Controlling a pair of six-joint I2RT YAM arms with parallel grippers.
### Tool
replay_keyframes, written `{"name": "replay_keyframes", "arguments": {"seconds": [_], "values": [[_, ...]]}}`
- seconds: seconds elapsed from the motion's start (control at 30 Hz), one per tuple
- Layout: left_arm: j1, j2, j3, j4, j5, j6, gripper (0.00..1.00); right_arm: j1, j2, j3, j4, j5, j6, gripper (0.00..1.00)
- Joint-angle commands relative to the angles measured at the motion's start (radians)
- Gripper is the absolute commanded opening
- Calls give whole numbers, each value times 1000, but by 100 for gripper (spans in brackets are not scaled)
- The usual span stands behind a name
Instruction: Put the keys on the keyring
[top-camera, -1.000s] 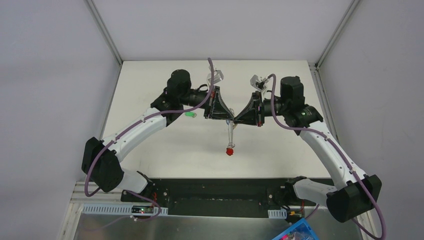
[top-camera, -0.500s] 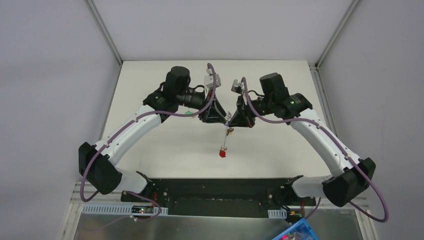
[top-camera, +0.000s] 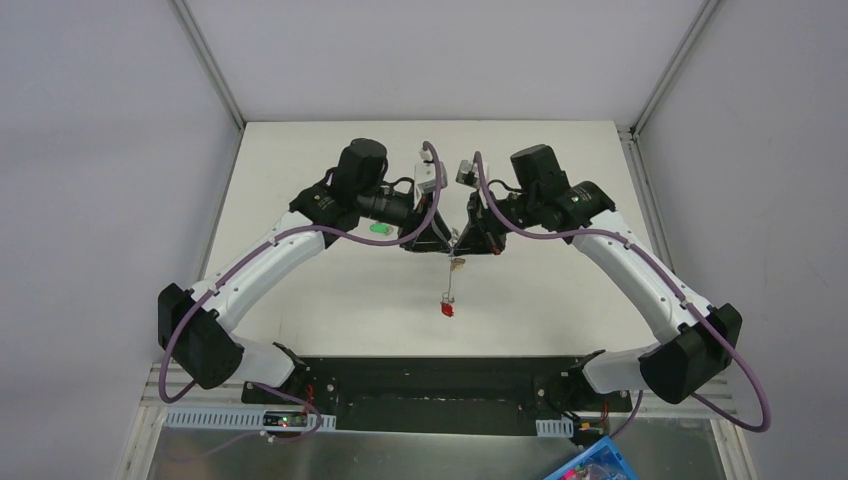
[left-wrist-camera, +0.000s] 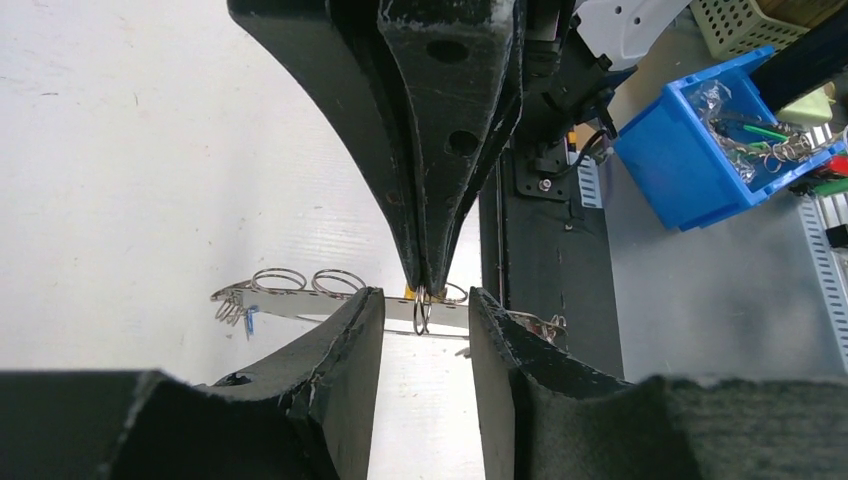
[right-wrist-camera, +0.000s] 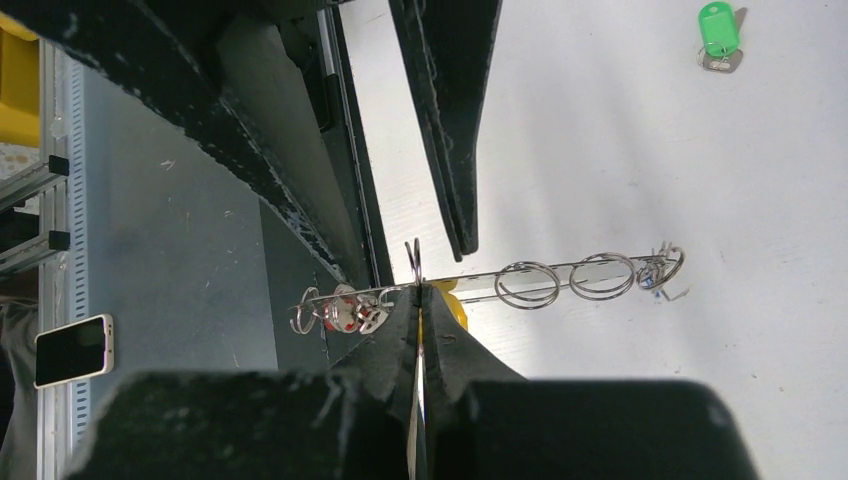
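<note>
At the middle of the overhead frame, your two arms meet tip to tip. Your right gripper (right-wrist-camera: 418, 292) is clenched on a keyring (right-wrist-camera: 413, 258) held edge-on. Your left gripper (left-wrist-camera: 425, 305) stands parted, its fingers (left-wrist-camera: 350, 335) either side of that ring, gripping nothing. A metal strip (right-wrist-camera: 480, 283) at the fingertips carries the yellow key (right-wrist-camera: 452, 310) and red key (right-wrist-camera: 343, 312). The green key (right-wrist-camera: 717, 28) lies on the table (right-wrist-camera: 600, 150), upper right of the right wrist view. A blue bin (left-wrist-camera: 690, 185), upper right of the left wrist view, holds scissor-like tools and a plastic bag.
</note>
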Motion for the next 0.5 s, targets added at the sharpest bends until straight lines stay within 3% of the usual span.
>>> {"name": "replay_keyframes", "arguments": {"seconds": [0.0, 0.17, 0.47], "values": [[-17, 7, 11, 10, -11, 41, 36, 5, -4, 42, 31, -43, 19, 0], [-19, 16, 10, 10, -16, 46, 33, 4, -10, 35, 39, -49, 24, 0], [-23, 26, 16, -4, -5, 45, 2, -1, -16, 27, 51, -46, 33, 0]]}}
